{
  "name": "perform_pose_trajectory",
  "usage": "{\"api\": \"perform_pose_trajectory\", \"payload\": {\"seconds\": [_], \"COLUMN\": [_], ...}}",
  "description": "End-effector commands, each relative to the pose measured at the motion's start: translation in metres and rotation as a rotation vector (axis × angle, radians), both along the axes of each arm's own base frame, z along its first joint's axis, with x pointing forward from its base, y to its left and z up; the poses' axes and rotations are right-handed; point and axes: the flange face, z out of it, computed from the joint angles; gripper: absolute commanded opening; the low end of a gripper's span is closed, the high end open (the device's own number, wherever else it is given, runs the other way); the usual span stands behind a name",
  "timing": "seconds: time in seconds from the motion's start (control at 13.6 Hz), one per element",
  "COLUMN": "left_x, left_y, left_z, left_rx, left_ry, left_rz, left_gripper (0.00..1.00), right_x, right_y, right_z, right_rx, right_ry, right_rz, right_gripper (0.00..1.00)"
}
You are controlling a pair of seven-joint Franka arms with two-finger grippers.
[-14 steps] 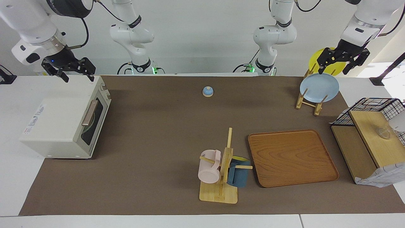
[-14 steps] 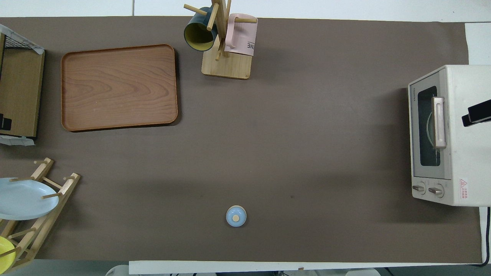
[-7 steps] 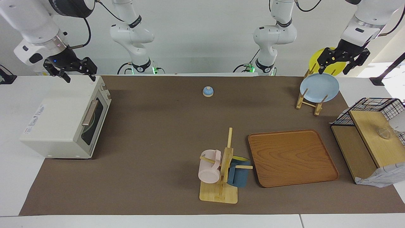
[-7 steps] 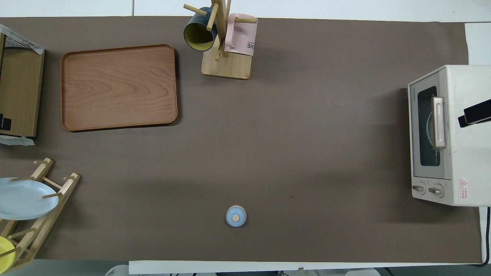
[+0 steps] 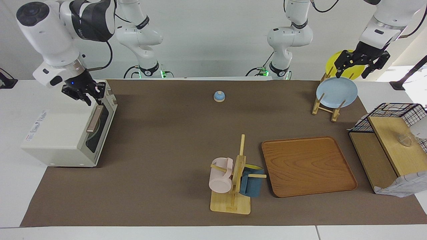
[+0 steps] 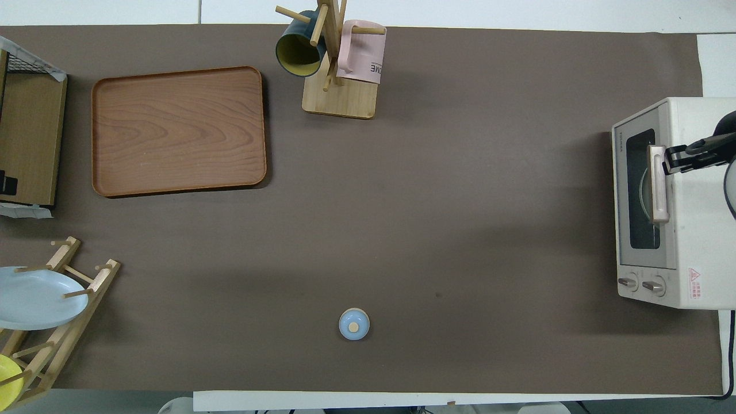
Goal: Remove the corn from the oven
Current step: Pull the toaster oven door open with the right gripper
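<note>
The oven point(image 5: 63, 130) stands at the right arm's end of the table with its dark glass door closed. The corn is hidden; only a pale curved rim shows through the glass. My right gripper point(image 5: 88, 98) hangs just above the oven's top front edge, close to the tan handle point(image 5: 94, 119). It is closing but not yet shut. In the overhead view the right gripper point(image 6: 669, 164) sits right beside the handle point(image 6: 658, 184) on the oven point(image 6: 690, 230). My left gripper point(image 5: 352, 71) waits open over the plate rack.
A blue bell point(image 5: 219, 96) sits mid-table near the robots. A mug tree point(image 5: 233, 180) with a pink and a blue mug stands beside a wooden tray point(image 5: 308, 166). The rack holds a blue plate point(image 5: 336, 92) and a yellow plate point(image 5: 347, 58). A wire basket with boards point(image 5: 388, 146) stands at the left arm's end.
My right gripper came down and forward across the oven's top to its front edge by the handle, and its fingers went from wide open to nearly shut. The left arm stayed still.
</note>
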Motion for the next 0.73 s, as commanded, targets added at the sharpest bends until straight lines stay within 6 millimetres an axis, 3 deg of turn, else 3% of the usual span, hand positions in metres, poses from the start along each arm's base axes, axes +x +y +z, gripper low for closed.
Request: {"api": "perform_pose_trajectory", "payload": {"seconds": [0.0, 0.66], "left_x": [-0.005, -0.005], "left_y": [0.003, 0.003], "left_z": [0.004, 0.004], "left_rx": [0.006, 0.006], "left_ry": [0.007, 0.007], "left_rz": [-0.006, -0.007], "left_gripper": [1.00, 1.00], "right_x": [-0.006, -0.015], "right_y": [-0.022, -0.023], "right_z": [-0.024, -0.067], "right_rx": [-0.009, -0.070], "right_ry": [0.023, 0.043], "right_rz": [-0.040, -0.061], "right_gripper": [0.00, 0.00]}}
